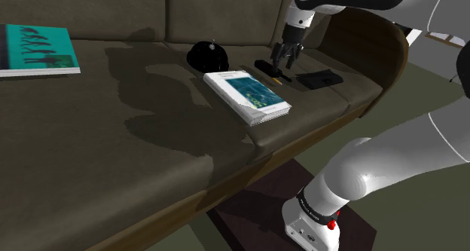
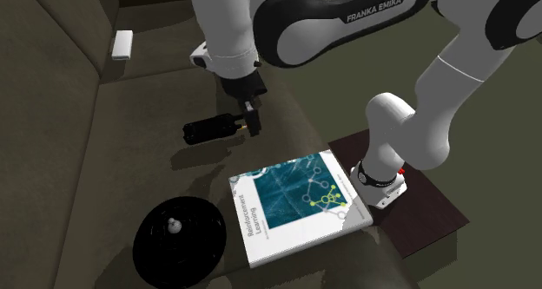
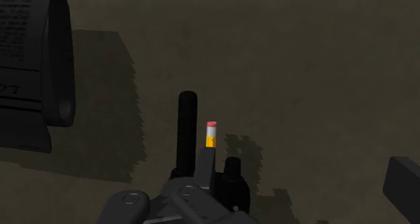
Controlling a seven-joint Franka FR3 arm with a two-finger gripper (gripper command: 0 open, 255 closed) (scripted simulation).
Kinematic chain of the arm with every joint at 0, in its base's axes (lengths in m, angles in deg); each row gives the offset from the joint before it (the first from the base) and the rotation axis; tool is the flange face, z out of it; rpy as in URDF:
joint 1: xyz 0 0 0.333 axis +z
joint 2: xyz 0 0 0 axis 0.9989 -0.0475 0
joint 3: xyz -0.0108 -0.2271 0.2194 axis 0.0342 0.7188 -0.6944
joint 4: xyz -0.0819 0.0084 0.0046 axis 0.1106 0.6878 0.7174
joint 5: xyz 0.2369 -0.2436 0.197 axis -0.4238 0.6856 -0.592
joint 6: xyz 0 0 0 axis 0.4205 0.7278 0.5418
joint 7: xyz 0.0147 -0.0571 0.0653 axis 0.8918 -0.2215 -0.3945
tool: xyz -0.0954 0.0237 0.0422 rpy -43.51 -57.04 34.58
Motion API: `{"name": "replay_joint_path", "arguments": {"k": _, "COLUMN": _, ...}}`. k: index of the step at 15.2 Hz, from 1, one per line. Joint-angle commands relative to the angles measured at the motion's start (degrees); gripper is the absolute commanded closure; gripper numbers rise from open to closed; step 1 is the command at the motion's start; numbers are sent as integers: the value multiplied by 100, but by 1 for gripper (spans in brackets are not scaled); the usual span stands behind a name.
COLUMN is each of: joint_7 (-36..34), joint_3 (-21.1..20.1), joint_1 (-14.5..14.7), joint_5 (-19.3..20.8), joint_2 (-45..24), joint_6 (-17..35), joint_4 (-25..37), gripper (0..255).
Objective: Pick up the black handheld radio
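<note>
The black handheld radio [image 2: 211,128] rests on the sofa seat, casting its shadow on the cushion below. My gripper [image 2: 253,119] is open at one end of it, the body sticking out sideways. In the shoulder view the radio [image 1: 265,65] lies level beside the gripper [image 1: 285,59], near the sofa's right armrest. In the wrist view the radio [image 3: 192,192] sits close under the camera, its stubby antenna [image 3: 187,118] pointing away and a knob beside it. My fingers are visible there.
A yellow pencil [image 3: 211,135] with a pink eraser lies on the seat beside the radio. A teal book [image 1: 248,96], a round black object [image 1: 207,56] and a flat black item [image 1: 319,79] lie nearby. A second book [image 1: 36,50] rests far left. The curved armrest [image 1: 380,42] is close.
</note>
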Motion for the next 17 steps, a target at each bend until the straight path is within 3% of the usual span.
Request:
{"name": "replay_joint_path", "arguments": {"k": 1, "joint_7": 115, "joint_3": 104, "joint_1": -30, "joint_5": 9, "joint_2": -422, "joint_6": 84, "joint_4": 353, "gripper": 0}}
{"name": "replay_joint_path", "arguments": {"k": 6, "joint_7": 445, "joint_3": 352, "joint_1": -143, "joint_5": -27, "joint_2": -1307, "joint_6": 163, "joint_4": 1194, "gripper": 0}}
{"name": "replay_joint_path", "arguments": {"k": 15, "joint_7": 404, "joint_3": 368, "joint_1": -155, "joint_5": -17, "joint_2": -1330, "joint_6": 742, "joint_4": 635, "gripper": 0}}
{"name": "replay_joint_path", "arguments": {"k": 16, "joint_7": 410, "joint_3": 372, "joint_1": -157, "joint_5": -18, "joint_2": -1336, "joint_6": 739, "joint_4": 646, "gripper": 255}}
{"name": "replay_joint_path", "arguments": {"k": 17, "joint_7": 410, "joint_3": 372, "joint_1": -157, "joint_5": -18, "joint_2": -1335, "joint_6": 742, "joint_4": 642, "gripper": 255}}
